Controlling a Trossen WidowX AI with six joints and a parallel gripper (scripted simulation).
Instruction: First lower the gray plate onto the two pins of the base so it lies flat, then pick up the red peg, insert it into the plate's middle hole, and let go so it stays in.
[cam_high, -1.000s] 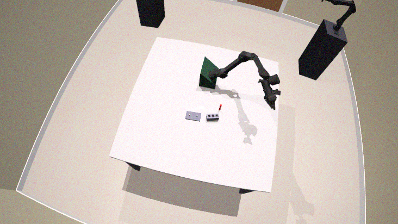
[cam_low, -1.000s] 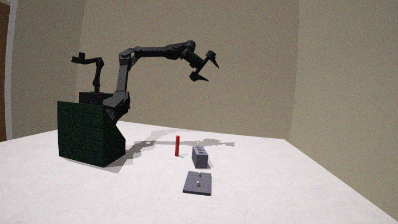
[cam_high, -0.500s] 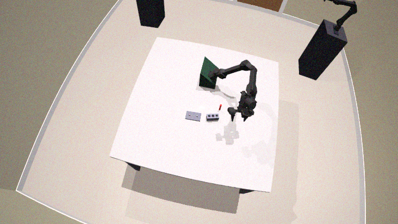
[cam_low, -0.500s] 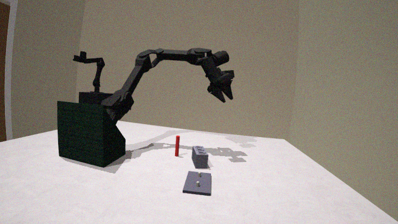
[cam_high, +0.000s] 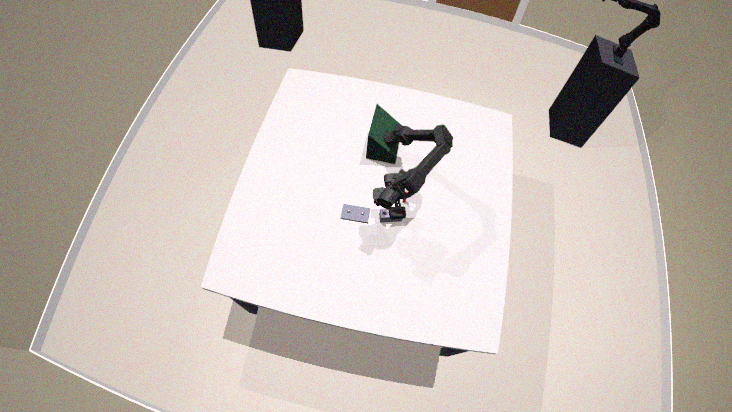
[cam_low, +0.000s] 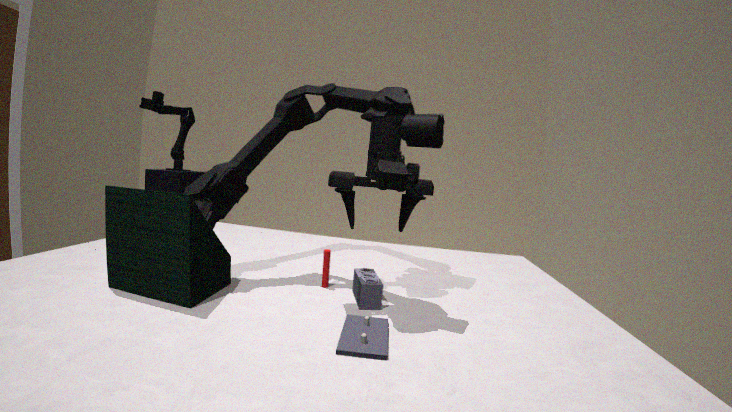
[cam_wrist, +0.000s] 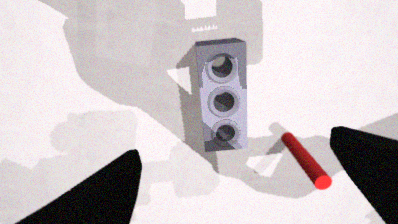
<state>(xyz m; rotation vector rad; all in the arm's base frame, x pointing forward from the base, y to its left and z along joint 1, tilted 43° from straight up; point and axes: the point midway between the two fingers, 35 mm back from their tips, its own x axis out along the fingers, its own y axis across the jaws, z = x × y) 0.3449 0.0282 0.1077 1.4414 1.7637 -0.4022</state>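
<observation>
Grain speckles all three views. The top view's bright worktop (cam_high: 286, 245) (cam_low: 128, 348) (cam_wrist: 30, 185) bows at its edges; soft grey shadows overlap there, and the exterior view's upper half is dim.
</observation>
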